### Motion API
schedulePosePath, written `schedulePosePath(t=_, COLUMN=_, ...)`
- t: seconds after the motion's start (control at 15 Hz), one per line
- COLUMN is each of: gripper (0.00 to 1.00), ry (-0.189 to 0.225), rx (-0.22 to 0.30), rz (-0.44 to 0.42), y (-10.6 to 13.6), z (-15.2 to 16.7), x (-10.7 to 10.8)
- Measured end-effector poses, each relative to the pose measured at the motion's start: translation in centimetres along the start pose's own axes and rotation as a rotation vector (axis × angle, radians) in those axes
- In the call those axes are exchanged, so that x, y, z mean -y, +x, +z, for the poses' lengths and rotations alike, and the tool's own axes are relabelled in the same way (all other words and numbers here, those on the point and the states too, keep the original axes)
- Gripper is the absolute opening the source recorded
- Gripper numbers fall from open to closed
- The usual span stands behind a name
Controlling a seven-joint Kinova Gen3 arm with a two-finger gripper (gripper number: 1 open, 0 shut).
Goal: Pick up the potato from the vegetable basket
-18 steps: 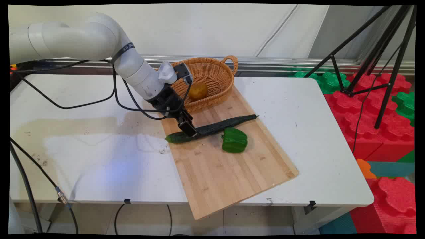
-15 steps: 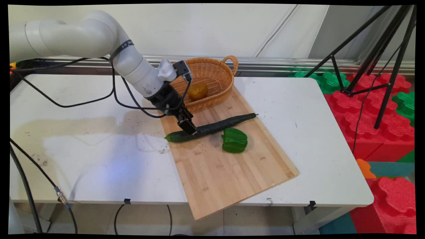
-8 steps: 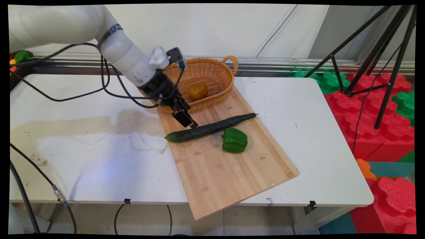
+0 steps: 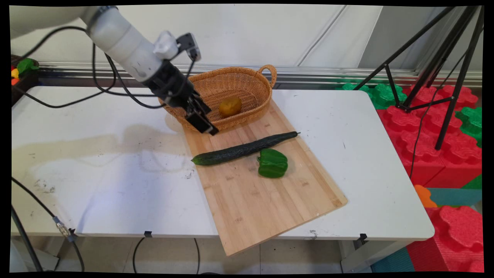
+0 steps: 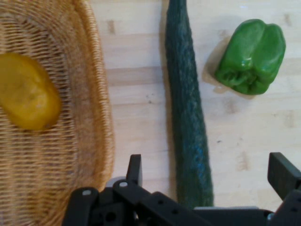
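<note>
Lifted up and slightly back to the left, the gripper [image 4: 204,124] has left the cucumber [image 4: 243,148] lying on the cutting board [image 4: 262,193]. Its jaws stand wide and empty, beside the basket [image 4: 251,83] with its potato [image 4: 230,106].

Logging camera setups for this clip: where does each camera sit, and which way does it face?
Main view: fixed above the table's near side, looking across to the wall; shows the arm and gripper.
Hand view: on the hand, looking down past the open gripper at the cutting board.
Both show the cucumber, green pepper, basket and potato.
</note>
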Motion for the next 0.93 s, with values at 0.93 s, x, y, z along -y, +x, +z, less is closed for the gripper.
schedulePosePath(t=0.93, gripper=1.00, ry=0.123, rx=-0.010, rz=0.054, y=-0.4, z=-3.9, x=7.5)
